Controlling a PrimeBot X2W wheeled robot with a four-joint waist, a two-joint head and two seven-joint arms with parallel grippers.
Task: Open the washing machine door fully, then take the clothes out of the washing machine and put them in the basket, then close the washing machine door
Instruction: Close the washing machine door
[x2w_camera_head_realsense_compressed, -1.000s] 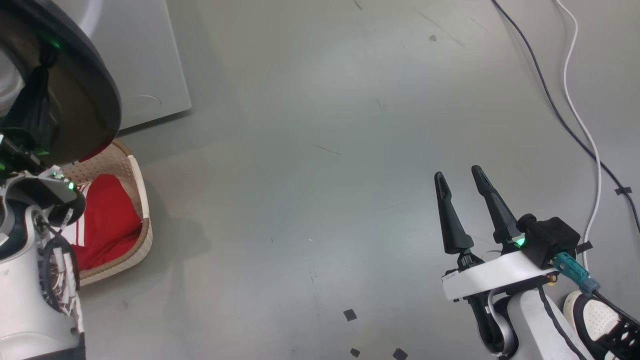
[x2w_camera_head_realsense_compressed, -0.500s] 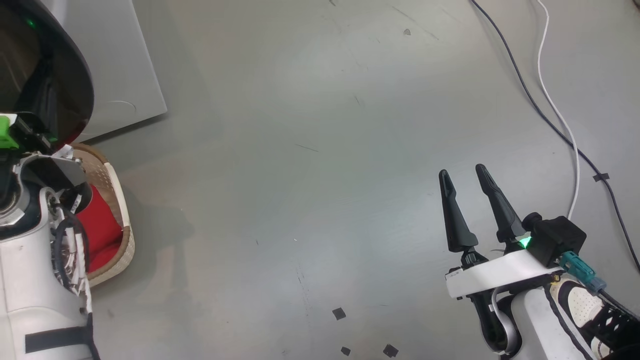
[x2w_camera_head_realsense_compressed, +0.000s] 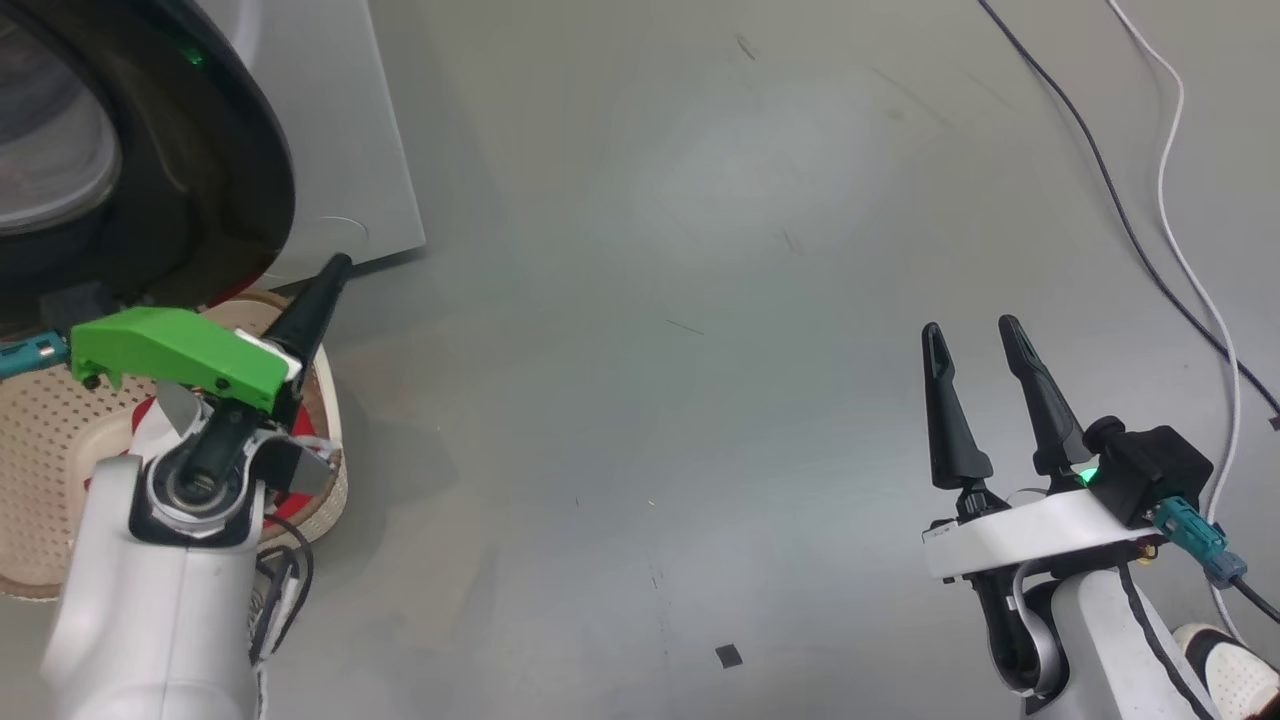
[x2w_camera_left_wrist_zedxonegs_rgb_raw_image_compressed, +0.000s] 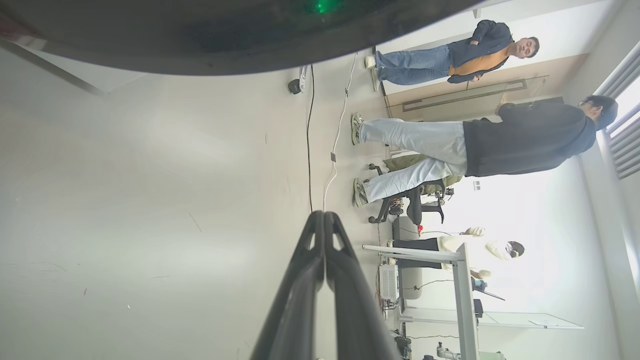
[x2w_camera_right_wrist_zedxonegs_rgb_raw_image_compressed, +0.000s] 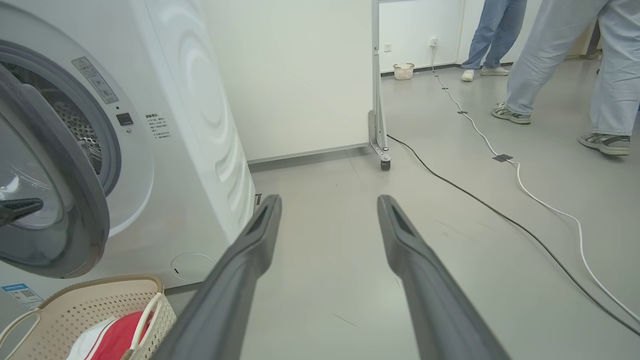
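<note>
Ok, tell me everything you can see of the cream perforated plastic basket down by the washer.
The cream perforated plastic basket is a rounded rectangle with hole-patterned walls, a brown woven-look rim and pale loop handles. It stands upright on the grey floor in front of the white front-loading washing machine, under its open black-rimmed round door. Red-and-white clothes lie inside. In the head view the robot's pale left forearm overlaps part of it; contact cannot be told.
</note>
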